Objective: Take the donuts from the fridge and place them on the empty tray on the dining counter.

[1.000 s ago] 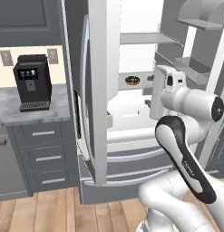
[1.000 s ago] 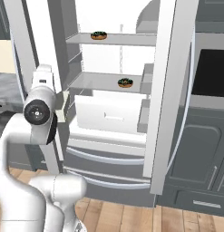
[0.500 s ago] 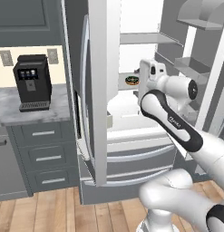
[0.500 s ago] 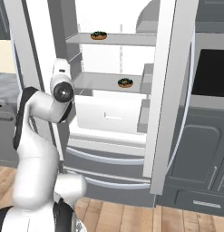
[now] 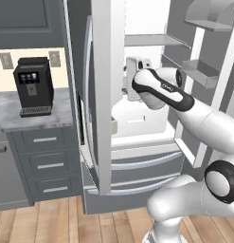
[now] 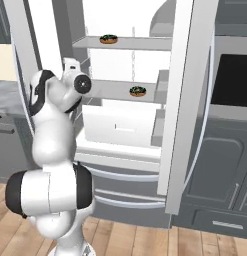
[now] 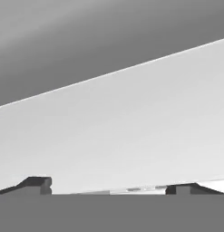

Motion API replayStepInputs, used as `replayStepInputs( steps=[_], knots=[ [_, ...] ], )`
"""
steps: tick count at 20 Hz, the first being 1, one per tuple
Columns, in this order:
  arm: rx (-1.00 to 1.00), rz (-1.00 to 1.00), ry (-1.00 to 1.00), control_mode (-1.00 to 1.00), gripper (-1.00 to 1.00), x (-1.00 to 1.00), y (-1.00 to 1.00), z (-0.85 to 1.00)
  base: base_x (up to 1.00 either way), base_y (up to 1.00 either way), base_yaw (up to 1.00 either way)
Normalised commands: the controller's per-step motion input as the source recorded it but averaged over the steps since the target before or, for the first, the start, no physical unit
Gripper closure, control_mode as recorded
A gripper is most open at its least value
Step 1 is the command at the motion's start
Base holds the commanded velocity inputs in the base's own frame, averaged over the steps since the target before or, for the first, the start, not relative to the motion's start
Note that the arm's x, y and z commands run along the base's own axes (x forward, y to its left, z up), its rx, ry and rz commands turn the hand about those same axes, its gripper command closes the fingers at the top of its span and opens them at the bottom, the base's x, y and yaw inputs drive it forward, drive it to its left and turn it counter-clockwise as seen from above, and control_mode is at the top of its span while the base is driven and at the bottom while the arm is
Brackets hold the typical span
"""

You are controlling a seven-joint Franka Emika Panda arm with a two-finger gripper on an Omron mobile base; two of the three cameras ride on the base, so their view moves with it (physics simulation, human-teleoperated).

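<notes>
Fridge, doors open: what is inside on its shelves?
In the fridge, one donut sits on the upper shelf, another donut on the shelf below. The arm covers that shelf's left end.

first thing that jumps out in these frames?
The fridge stands wide open, white inside, and the arm reaches into it at middle-shelf height. Two donuts sit inside: one on the top shelf, one on the shelf below. In the hand view the gripper is open and empty, facing a plain white surface.
</notes>
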Motion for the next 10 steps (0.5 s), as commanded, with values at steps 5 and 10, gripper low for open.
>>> replayStepInputs(
  steps=[5,10],
  knots=[
    [-0.01,0.39,-0.29,-1.00,-1.00,-0.10,0.89,-0.23,0.00,0.00,0.00],
    [0.00,0.38,-0.36,-1.00,-1.00,-0.10,1.00,-0.63,0.00,0.00,0.00]
  ],
)
